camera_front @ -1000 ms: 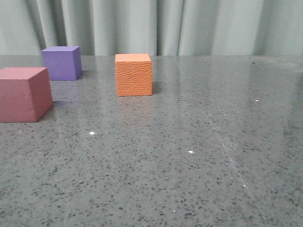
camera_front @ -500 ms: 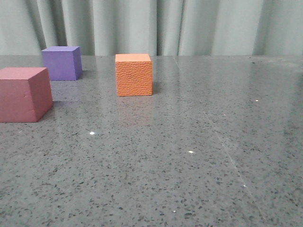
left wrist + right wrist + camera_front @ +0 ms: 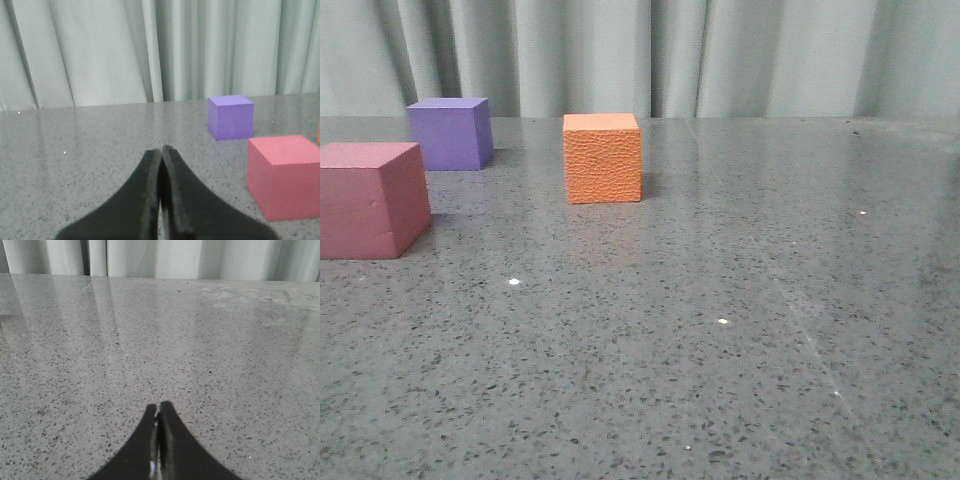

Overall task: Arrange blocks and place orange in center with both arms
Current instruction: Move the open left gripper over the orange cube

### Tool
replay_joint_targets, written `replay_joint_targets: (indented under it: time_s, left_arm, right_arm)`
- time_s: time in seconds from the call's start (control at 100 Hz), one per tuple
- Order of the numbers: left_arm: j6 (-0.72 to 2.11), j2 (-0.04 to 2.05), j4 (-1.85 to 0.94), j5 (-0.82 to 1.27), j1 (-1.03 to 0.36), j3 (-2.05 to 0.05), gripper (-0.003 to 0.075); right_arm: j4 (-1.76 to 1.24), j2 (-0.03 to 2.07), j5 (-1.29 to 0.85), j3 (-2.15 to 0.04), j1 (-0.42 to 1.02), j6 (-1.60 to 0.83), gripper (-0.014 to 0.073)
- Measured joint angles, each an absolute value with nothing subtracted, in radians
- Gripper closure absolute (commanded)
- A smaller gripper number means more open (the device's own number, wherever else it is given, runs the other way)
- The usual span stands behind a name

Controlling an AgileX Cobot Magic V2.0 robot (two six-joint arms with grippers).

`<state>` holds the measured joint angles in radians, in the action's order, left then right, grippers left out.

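Standing on the speckled grey table (image 3: 720,330), the orange cube (image 3: 603,158) sits a little left of the middle of the front view, toward the far side, upright with its pebbled face turned to the camera. The purple cube (image 3: 448,133) is further left and slightly farther back, well apart from the orange one. The pinkish-red cube (image 3: 372,199) is at the left edge of the front view, nearer than the other two, and apart from the purple cube. A pale pleated curtain (image 3: 650,55) hangs behind the table.

Neither arm shows in the front view. In the left wrist view, the left pincer (image 3: 161,155) has its dark fingers pressed together with nothing between them, above the table; the purple and pinkish-red cubes lie ahead of it, off to one side. In the right wrist view, the right pincer (image 3: 158,412) is likewise closed together on nothing, over bare table, with no cube in that view.
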<state>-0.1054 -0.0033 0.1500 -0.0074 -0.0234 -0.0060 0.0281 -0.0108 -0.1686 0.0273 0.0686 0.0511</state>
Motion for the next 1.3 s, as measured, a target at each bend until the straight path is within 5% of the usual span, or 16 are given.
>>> replay_joint_targets:
  time_s: [0.31,0.71,1.06,1.18,1.3]
  left_arm:
    - [-0.105,0.032,0.023,0.215,-0.023,-0.132,0.0739]
    - [-0.105,0.563,-0.081,0.67,-0.023,-0.693,0.0739]
    - [-0.105,0.787,-0.094,0.744,-0.023,-0.798,0.0733]
    - [-0.076,0.804,-0.107,0.739,-0.023,-0.798,0.0617]
    - [-0.032,0.804,-0.143,0.706,-0.023,-0.8,0.0321]
  right_arm:
    - [0.028,-0.011,-0.167,0.027,0.069,0.051,0.0713]
    - [0.028,-0.011,-0.167,0.027,0.069,0.051,0.0713]
    - [0.028,-0.011,-0.167,0.027,0.069,0.051,0.0713]
    - [0.028,-0.011,-0.167,0.027,0.069,0.051,0.0713]
    - [0.028,-0.011,-0.167,0.027,0.069,0.051,0.0713]
